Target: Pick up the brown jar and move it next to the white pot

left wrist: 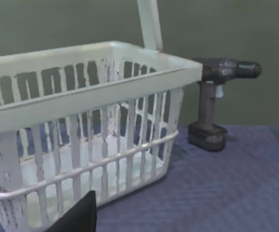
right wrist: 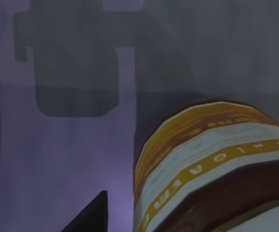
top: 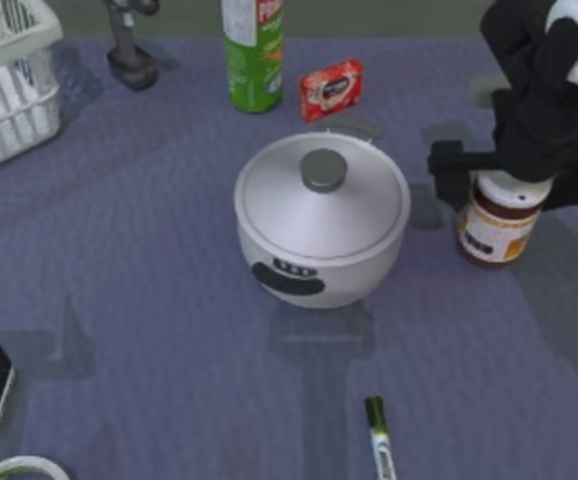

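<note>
The right gripper (top: 504,185) sits on top of the jar (top: 496,228), its fingers seemingly open around it, though the arm hides any contact. In the right wrist view the jar (right wrist: 212,169) is at the lower right beside a finger; in the top view it still stands on the worktop (right wrist: 81,159). The pot (top: 321,220) lies near, on the top view's left of the fingers. A lid-only hold could let the jar swing or slip; a low sideways carry could knock the pot. The left gripper (left wrist: 79,220) is parked by the basket (left wrist: 81,135); I cannot tell its fingers' state
</note>
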Controlling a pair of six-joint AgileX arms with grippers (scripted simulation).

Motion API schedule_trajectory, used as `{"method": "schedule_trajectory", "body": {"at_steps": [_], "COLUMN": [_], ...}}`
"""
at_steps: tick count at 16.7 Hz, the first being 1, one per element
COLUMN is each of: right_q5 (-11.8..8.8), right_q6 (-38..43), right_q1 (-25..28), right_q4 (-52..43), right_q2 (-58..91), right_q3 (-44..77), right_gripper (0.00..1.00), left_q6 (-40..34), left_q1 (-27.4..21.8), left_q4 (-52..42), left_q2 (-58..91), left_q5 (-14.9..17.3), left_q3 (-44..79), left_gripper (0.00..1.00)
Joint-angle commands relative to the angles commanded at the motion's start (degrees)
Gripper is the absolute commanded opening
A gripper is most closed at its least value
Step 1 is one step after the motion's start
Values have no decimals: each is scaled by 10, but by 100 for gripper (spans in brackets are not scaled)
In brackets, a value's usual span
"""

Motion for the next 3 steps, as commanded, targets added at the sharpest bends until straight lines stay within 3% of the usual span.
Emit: {"method": "schedule_trajectory", "body": {"at_steps": [3], "right_q5": [0], "right_q6": [0], "right_q1": [0], "right_q4": [0], "right_q2": [0], "right_q3": [0], "right_gripper": [100], "left_q6": [0], "left_q1": [0], "left_q4": [0], "left_q2": [0], "left_q5": [0], "left_q3": [0], "left_gripper": [100]}}
